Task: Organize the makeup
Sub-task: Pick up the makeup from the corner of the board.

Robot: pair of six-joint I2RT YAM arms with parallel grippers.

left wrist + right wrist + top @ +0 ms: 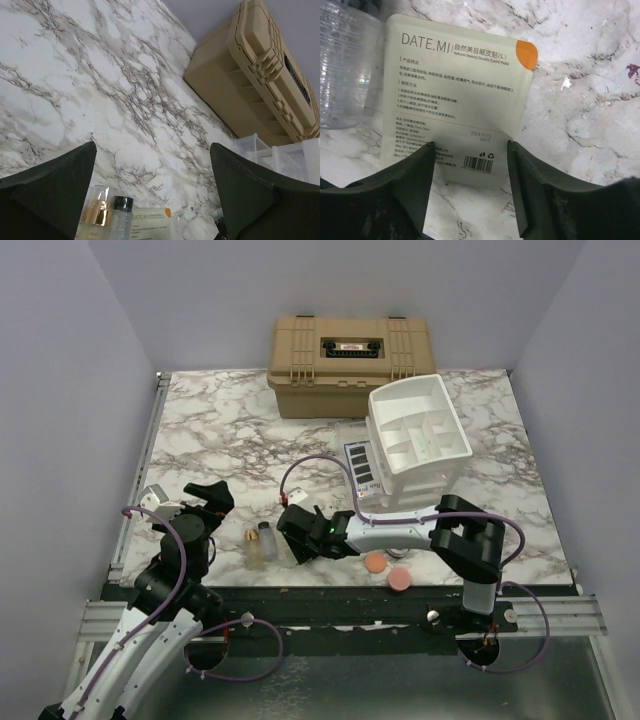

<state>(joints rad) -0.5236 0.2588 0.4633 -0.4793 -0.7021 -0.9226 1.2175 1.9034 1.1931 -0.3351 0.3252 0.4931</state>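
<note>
The right gripper [470,145] is hovering low over a pale flat packet [455,90] that is lying on the marble table [220,420]. Its fingers are standing apart, one on each side of the packet's lower edge, and are not clamping anything. A bottle with a gold collar [97,215] and a bottle with a black cap [121,215] are lying side by side just beside the packet, crowding its edge on the left arm's side. The left gripper [152,145] is hanging wide open and empty above the table, short of those bottles. An orange disc [375,562] and a pink disc [400,577] are sitting close together at the near edge, partly under the right arm. A dark palette [362,465] is lying flat against the foot of the white organizer [418,435], which is standing in the way behind the right arm. A tan case [350,350] is sitting closed at the far edge.
</note>
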